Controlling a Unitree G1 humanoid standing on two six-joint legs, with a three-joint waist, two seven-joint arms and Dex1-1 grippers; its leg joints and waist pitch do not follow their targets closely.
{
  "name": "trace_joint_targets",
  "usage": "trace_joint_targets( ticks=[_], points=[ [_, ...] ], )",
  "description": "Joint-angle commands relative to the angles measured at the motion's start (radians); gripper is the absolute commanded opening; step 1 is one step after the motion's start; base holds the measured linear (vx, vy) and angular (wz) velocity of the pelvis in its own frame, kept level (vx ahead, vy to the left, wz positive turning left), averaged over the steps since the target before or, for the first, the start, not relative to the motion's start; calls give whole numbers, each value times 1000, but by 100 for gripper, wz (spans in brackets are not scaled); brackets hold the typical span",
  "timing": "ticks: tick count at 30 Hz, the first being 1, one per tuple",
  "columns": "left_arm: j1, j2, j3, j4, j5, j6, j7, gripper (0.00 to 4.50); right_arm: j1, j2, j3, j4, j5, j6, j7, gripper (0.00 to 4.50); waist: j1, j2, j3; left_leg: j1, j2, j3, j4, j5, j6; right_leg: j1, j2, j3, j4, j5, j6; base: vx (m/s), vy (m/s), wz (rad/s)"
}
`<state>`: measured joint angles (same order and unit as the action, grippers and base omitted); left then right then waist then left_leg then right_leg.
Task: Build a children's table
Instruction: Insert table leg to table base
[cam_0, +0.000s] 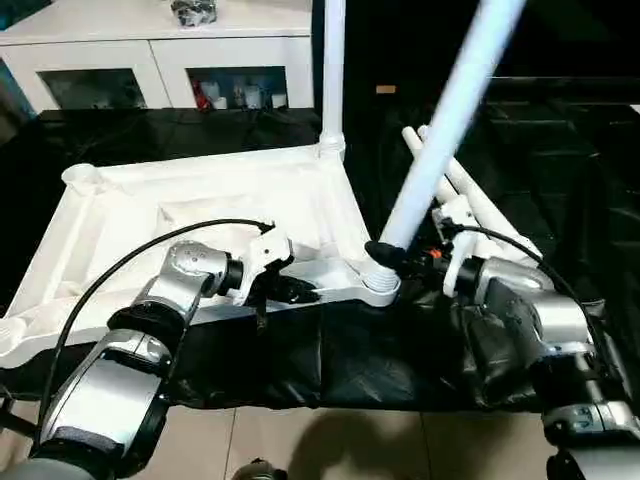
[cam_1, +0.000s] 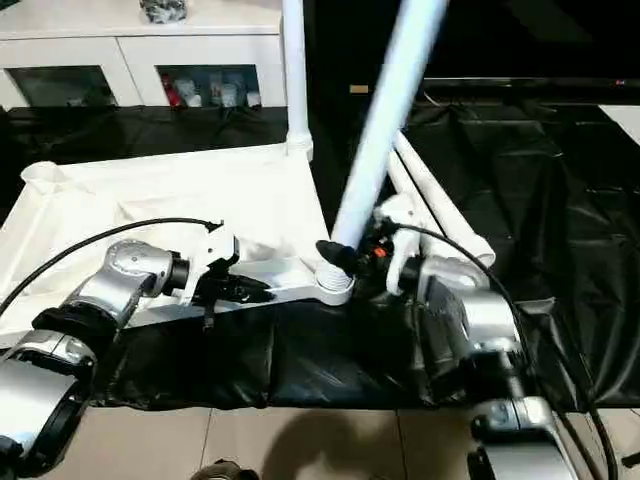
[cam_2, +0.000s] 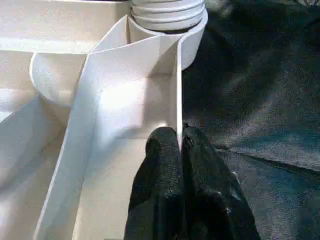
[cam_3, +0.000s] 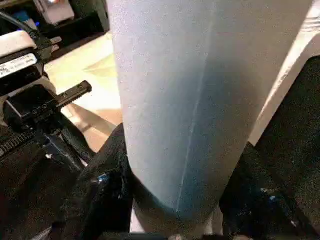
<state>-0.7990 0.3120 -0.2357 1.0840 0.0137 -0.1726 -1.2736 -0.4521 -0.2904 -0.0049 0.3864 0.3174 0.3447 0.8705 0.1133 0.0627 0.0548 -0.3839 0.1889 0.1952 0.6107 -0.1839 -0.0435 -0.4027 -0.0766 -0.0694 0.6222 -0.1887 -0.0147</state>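
My right claw (cam_0: 385, 256) pinches the long white plastic leg (cam_0: 440, 140) leaning in the near corner socket (cam_0: 378, 282), my left claw (cam_2: 180, 150) nips the upside-down white tabletop's rim (cam_2: 178, 90), and I think that lean could jam it.

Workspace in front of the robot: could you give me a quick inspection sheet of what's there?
Surface: black cloth.
Job's things: tabletop upside down; one leg upright in far socket; tilted leg at near socket; spare legs beside.
Clutter: nothing seen.
Grippers: left gripper pinches tabletop rim; right gripper grips tilted leg.
Cables: black cable along left arm.
Surroundings: white cabinet behind.
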Motion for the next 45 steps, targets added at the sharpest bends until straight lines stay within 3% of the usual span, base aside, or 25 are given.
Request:
trace_joint_targets(
  ticks=[1, 6, 8, 12, 15, 18, 20, 21, 22, 25, 26, 32, 34, 36, 37, 39, 45],
  points=[
    [-17, -4, 20, 1, -14, 7, -3, 0, 34, 2, 18, 16, -17, 11, -11, 189, -2, 3, -78, 22, 46, -25, -72, -210, 17, 53, -79, 46, -75, -121, -253, 0, 0, 0],
    [-19, -11, 30, 6, -13, 7, 21, 0, 88, 9, 20, -11, -39, -22, -47, 189, -1, 5, -73, 23, 47, -26, -76, -229, 17, 49, -80, 46, -83, -184, -236, 0, 0, 0],
    [-23, -13, 31, 10, -11, 8, 24, 0, 102, -2, 51, -48, -82, -30, -88, 189, -1, 6, -73, 23, 48, -27, -77, -229, 14, 49, -80, 46, -83, -188, -232, 0, 0, 0],
    [-27, -14, 29, 12, -8, 6, 24, 0, 93, -10, 79, -81, -107, -5, -105, 188, -6, 7, -71, 25, 46, -27, -81, -247, 7, 49, -79, 47, -89, -222, -216, 0, 0, 0],
    [-30, -14, 26, 14, -1, 2, 27, 0, 73, -25, 123, -85, -132, 19, -73, 188, -8, 0, -71, 24, 47, -27, -83, -249, 7, 49, -80, 47, -90, -233, -210, 0, 0, 0],
    [-30, -12, 25, 15, 3, -1, 28, 0, 67, -35, 147, -88, -144, 29, -54, 188, -7, 4, -71, 24, 47, -27, -82, -243, 11, 48, -80, 48, -90, -228, -211, 0, 0, 0],
    [-27, -9, 24, 14, 8, -3, 31, 0, 62, -57, 200, -93, -151, 57, 8, 188, -4, -20, -72, 21, 46, -26, -81, -214, 22, 53, -82, 48, -86, -221, -208, 0, 0, 0],
    [-26, -8, 25, 14, 8, -3, 32, 0, 63, -63, 212, -96, -151, 61, 25, 188, -3, -13, -71, 21, 47, -26, -80, -206, 25, 51, -83, 49, -86, -221, -208, 0, 0, 0],
    [-24, -6, 25, 13, 8, -3, 32, 0, 66, -70, 225, -104, -151, 65, 39, 188, -2, -12, -72, 22, 48, -24, -79, -202, 30, 48, -82, 49, -88, -222, -205, 0, 0, 0],
    [-20, -1, 28, 10, 6, -2, 31, 0, 70, -74, 235, -108, -149, 69, 47, 188, 0, -21, -75, 21, 49, -25, -80, -185, 34, 51, -83, 48, -83, -190, -208, 0, 0, 0],
    [-20, -1, 28, 10, 6, -2, 31, 0, 70, -74, 235, -108, -149, 69, 47, 188, 1, -19, -74, 21, 49, -24, -81, -186, 35, 49, -83, 48, -84, -192, -209, 0, 0, 0],
    [-13, 6, 37, -13, -23, -5, -45, 0, 64, -68, 238, -73, -131, 7, 114, 188, 1, -17, -73, 21, 49, -24, -81, -209, 34, 49, -85, 48, -89, -227, -204, 0, 0, 0],
    [-13, 16, 26, -35, -35, -4, -158, 0, 49, -68, 254, -41, -117, -35, 192, 188, 1, -17, -74, 22, 50, -25, -82, -208, 36, 49, -84, 47, -85, -205, -215, 0, 0, 0],
    [-13, 20, 18, -38, -32, -1, -182, 0, 46, -71, 263, -36, -119, -40, 207, 188, 1, -16, -74, 21, 52, -25, -83, -207, 37, 49, -83, 47, -83, -184, -224, 0, 0, 0],
    [-14, 25, 9, -39, -28, -1, -209, 0, 44, -75, 279, -34, -121, -46, 236, 188, 0, -22, -73, 21, 52, -24, -84, -205, 39, 50, -83, 47, -83, -178, -227, 0, 0, 0],
    [-22, 34, -2, -35, -18, -9, -237, 0, 44, -85, 309, -41, -121, -52, 293, 188, 2, -20, -73, 22, 53, -24, -83, -204, 42, 49, -85, 48, -82, -173, -233, 0, 0, 0],
    [-39, 41, 14, -23, -16, -1, -221, 0, 37, -92, 347, -27, -148, -91, 367, 188, 6, -28, -70, 26, 56, -24, -88, -238, 24, 46, -89, 49, -85, -216, -235, 0, 0, 0]
  ],
)
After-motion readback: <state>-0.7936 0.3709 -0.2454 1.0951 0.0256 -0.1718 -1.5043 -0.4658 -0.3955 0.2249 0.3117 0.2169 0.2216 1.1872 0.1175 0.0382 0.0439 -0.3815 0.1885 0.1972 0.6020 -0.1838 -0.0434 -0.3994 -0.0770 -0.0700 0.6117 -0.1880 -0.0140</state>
